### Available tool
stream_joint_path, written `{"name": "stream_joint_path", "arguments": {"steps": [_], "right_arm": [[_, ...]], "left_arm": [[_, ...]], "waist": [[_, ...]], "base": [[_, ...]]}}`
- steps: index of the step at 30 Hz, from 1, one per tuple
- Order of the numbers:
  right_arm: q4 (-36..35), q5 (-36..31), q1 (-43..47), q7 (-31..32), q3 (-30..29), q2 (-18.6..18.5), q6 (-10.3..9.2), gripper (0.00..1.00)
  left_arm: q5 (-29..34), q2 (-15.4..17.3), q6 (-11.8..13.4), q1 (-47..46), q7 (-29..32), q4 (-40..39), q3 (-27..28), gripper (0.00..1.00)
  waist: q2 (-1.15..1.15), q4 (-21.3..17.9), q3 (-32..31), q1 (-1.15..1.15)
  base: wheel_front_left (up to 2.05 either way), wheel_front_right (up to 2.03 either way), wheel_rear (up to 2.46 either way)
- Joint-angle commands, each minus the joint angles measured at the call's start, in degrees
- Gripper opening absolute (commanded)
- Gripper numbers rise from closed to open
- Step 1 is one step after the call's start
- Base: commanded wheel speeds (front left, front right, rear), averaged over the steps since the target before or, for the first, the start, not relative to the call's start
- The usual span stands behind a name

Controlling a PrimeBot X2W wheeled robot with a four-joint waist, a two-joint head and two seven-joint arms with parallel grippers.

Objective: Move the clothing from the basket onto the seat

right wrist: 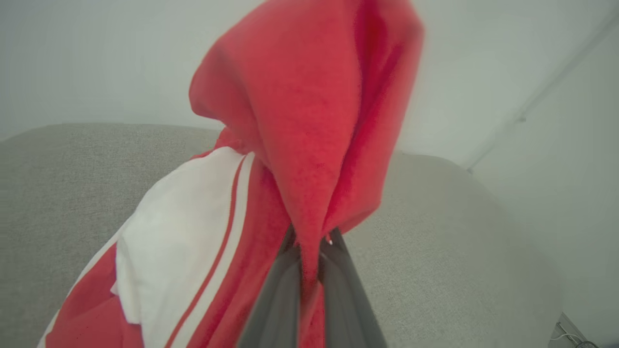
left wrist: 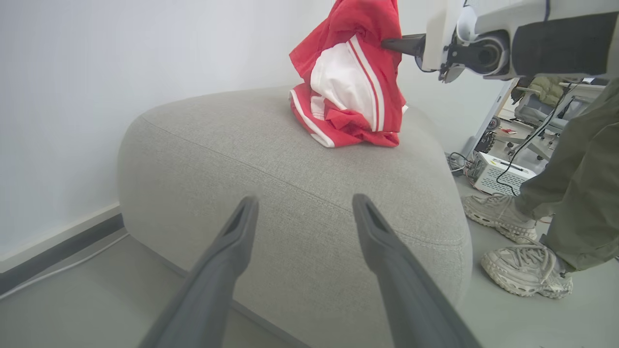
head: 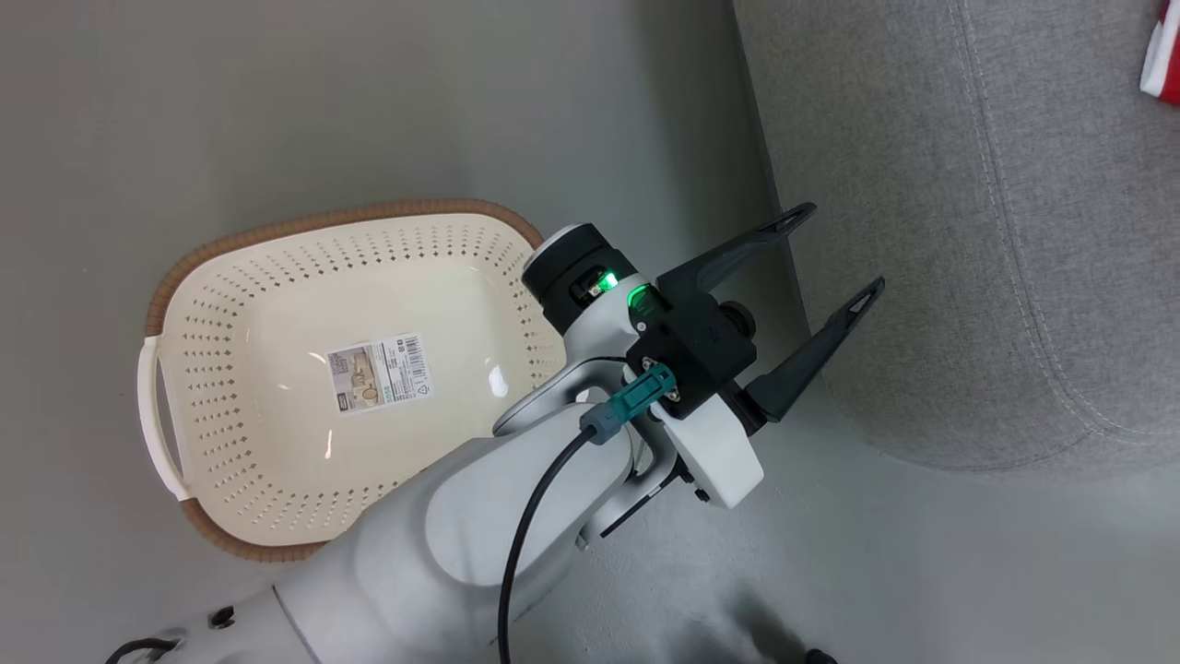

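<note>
I see right gripper (right wrist: 312,241) clamped on clothing (left wrist: 348,82), held above seat (left wrist: 290,164), lower folds resting on seat top. Left gripper (head: 834,254) jaws wide apart beside seat edge. Basket (head: 230,304) on floor near seat.

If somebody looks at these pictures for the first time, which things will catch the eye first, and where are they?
First the bright red clothing with white stripes, heaped on the grey seat, its top pinched in the shut right gripper. Then the cream basket on the floor, left of the seat in the head view, a paper label on its bottom, and the open left gripper near the seat's edge.
</note>
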Motion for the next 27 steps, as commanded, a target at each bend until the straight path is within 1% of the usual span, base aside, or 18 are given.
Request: {"name": "stream_joint_path", "arguments": {"steps": [1, 6, 16, 20, 27], "right_arm": [[-1.3, 0.5, 3.2, -0.3, 0.8, -2.2, 0.06, 1.00], [-4.1, 3.0, 6.8, -0.3, 2.6, -1.5, 0.06, 1.00], [-10.3, 6.6, 13.9, -0.3, 9.1, -0.8, 0.06, 1.00], [-13.7, 7.8, 15.7, -0.3, 11.6, -0.1, 0.06, 1.00], [-20.5, 10.4, 17.9, -0.3, 16.0, 1.2, 0.06, 1.00]], "left_arm": [[0.3, -0.6, 0.2, -1.2, -0.3, -1.3, 1.3, 1.00], [0.3, -0.6, -0.2, 0.2, -0.3, -1.3, 2.1, 1.00], [0.4, -0.6, -1.3, 4.7, -0.3, -2.3, 4.9, 1.00], [0.9, -0.6, -1.4, 6.9, -0.3, -2.4, 6.7, 1.00], [2.1, -0.6, -0.7, 11.2, -0.3, -2.4, 11.2, 1.00]], "waist": [[0.00, -0.1, -0.7, 0.00], [0.00, -0.3, -3.5, 0.00], [0.00, 0.3, -10.5, 0.00], [0.00, 1.3, -13.4, 0.00], [0.00, 4.3, -17.9, 0.00]], "base": [[0.00, 0.00, 0.00], [0.00, 0.00, 0.00], [0.00, 0.00, 0.00], [0.00, 0.00, 0.00], [0.00, 0.00, 0.00]]}}
